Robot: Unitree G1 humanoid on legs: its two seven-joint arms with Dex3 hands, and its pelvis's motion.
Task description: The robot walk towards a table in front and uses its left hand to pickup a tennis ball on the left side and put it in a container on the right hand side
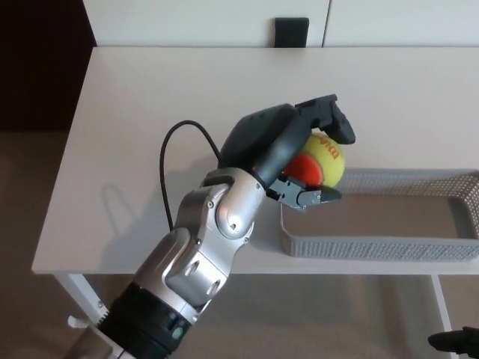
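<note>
Your left hand [290, 152] is clamped on the tennis ball [329, 160] - thumb below, thick fingers curled over the top. The ball is held in the air above the left end of the grey mesh basket [374, 247], which sits on the tabletop [142, 112] at the near right. Expect the ball to be light, felt-covered and springy: easy to grip around its middle, but likely to bounce or roll if released from high up - lower it first. The dark shape [455, 341] at the near right is probably your right hand; its state cannot be made out.
</note>
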